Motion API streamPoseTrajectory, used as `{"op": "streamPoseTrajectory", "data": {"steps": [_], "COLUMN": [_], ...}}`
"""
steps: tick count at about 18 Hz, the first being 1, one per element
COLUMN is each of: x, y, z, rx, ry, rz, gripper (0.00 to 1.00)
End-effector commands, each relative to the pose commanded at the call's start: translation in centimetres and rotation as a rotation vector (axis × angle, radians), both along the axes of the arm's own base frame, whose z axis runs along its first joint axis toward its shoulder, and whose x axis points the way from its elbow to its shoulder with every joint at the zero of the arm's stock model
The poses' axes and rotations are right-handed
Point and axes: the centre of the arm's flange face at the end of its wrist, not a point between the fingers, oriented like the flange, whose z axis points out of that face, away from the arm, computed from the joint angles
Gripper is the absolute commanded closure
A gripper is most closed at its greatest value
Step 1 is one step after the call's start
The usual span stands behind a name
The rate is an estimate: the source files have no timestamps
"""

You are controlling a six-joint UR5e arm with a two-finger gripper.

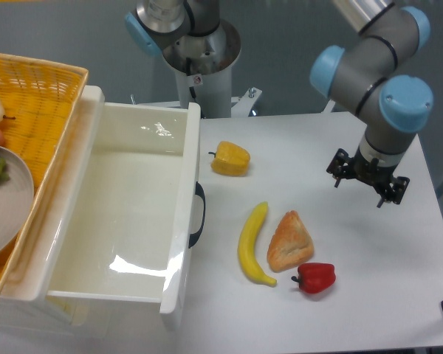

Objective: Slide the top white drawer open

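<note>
The top white drawer (179, 221) stands pulled far out of the cabinet, its deep glossy tray bare inside. Its curved black handle (198, 214) sits on the front panel, facing the table. My gripper (366, 180) hangs over the right side of the table, well away from the handle, with the fruit lying between them. Its fingers are spread and nothing is between them.
A yellow wicker basket (40, 96) with a plate and fruit sits on the cabinet at left. On the table lie a yellow pepper (230, 158), a banana (251, 243), a pastry (289, 240) and a red pepper (315, 277). The robot base (201, 63) stands behind.
</note>
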Motion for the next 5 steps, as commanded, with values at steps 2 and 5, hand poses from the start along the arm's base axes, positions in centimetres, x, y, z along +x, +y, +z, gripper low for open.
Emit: {"op": "streamPoseTrajectory", "data": {"steps": [2,5], "x": [-0.87,-1.28], "y": [-0.8,-1.11], "z": [-1.05,-1.51], "rx": [-0.003,-0.003], "ry": [-0.007,-0.006], "rz": [-0.034,-0.061], "gripper": [0.0,0.0]}}
